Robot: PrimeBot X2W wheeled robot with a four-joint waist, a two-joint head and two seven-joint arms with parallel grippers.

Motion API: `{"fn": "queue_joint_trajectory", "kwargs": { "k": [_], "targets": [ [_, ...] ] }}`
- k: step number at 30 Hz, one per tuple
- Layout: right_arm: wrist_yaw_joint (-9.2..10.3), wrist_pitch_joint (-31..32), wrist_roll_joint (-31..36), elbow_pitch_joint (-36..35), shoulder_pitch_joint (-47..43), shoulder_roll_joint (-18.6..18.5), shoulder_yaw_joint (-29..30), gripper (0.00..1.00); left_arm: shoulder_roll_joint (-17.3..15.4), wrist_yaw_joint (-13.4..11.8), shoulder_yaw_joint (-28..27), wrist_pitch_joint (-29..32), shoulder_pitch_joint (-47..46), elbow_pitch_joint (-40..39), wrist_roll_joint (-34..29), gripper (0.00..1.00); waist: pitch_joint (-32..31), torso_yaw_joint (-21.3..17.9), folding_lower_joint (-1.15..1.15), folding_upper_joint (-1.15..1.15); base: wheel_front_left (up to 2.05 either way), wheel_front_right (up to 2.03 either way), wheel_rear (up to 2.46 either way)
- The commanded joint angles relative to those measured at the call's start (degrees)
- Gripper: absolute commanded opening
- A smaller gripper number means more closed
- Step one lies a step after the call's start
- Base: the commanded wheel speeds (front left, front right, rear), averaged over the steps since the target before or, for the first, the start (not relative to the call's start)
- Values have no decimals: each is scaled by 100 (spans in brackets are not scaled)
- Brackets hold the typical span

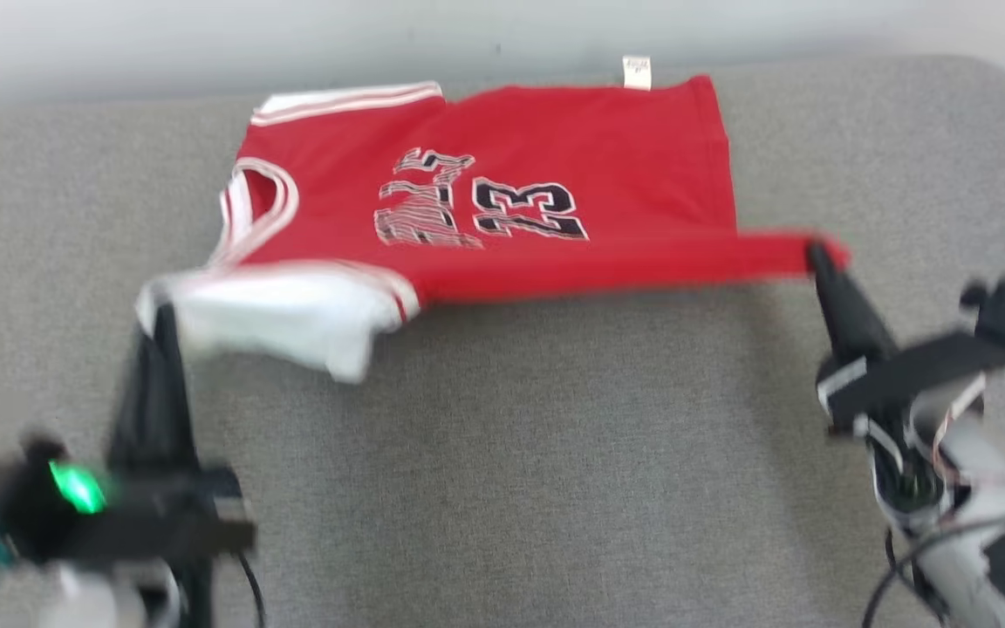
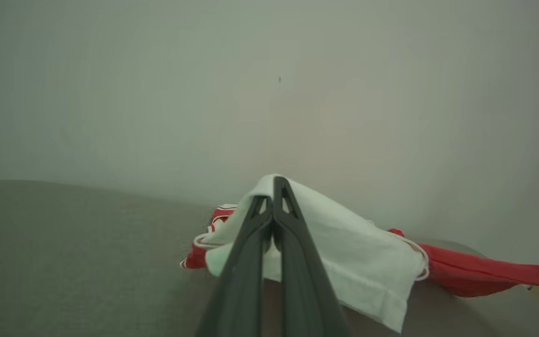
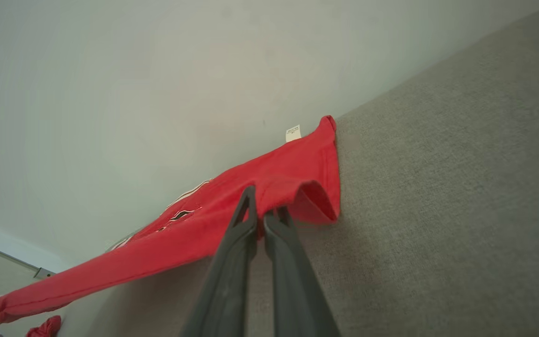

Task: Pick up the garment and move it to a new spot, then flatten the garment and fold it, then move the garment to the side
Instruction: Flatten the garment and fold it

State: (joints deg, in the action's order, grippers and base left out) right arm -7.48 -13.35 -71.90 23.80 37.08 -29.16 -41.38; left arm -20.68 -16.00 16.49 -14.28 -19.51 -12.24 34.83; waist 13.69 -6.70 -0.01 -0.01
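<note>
Head view: the red number-23 jersey [image 1: 502, 192] lies spread on the grey cushion [image 1: 555, 453]. My left gripper [image 1: 158, 318] pinches its white edge and my right gripper [image 1: 819, 255] pinches its red corner.

Left wrist view: my left gripper [image 2: 273, 187] is closed on white cloth.

Right wrist view: my right gripper [image 3: 262, 210] is clamped on a red fold.

One jersey [image 1: 555, 166], one white tag [image 1: 637, 72], one grey cushion [image 1: 511, 453], two grippers: left gripper [image 1: 158, 312], right gripper [image 1: 816, 253].
</note>
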Motion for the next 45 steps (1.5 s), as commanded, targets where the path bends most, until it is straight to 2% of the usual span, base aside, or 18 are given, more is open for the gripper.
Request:
{"fn": "queue_joint_trajectory", "kwargs": {
  "k": [1, 6, 9, 13, 21, 33, 38, 45],
  "targets": [
    [-3, -11, -51, -71, -367, -145, -28, 0, 125, -28, -71, -61, 514, -64, 63, 0, -181, -10, 1, 1, 0, 0, 0],
    [-3, 42, -33, -186, -1063, -341, -67, 0, 482, 19, -279, -108, 1446, -7, 60, 0, -364, -33, 1, 1, 0, 0, 0],
    [-3, 89, 15, -154, -1386, -417, -46, 0, 787, 127, -442, -100, 1917, -23, -9, 0, -473, -32, 1, 1, 0, 0, 0],
    [0, 59, 109, -81, -1622, -498, 67, 0, 1001, 267, -461, -101, 2279, 43, -122, 0, -531, -1, 1, 1, 0, 0, 0],
    [0, 363, 341, 165, -2208, -449, 241, 0, 1464, 708, -390, -101, 2809, 657, -344, 0, -669, 129, 1, 1, 0, 0, 0],
    [1, 690, 753, 107, -2680, -137, 838, 0, 1678, 1066, -633, -102, 2939, 1018, -700, 0, -825, 132, 1, 1, 0, 0, 0],
    [0, 902, 599, -261, -2718, 74, 1222, 0, 1682, 1248, -604, -102, 2632, 872, -960, 0, -841, 90, 1, 1, 0, 0, 0],
    [-1, 1332, 587, -609, -2358, 247, 1635, 0, 1468, 1415, -548, 58, 1702, 899, -1183, 0, -755, -12, 1, 1, 0, 0, 0]
  ]
}}
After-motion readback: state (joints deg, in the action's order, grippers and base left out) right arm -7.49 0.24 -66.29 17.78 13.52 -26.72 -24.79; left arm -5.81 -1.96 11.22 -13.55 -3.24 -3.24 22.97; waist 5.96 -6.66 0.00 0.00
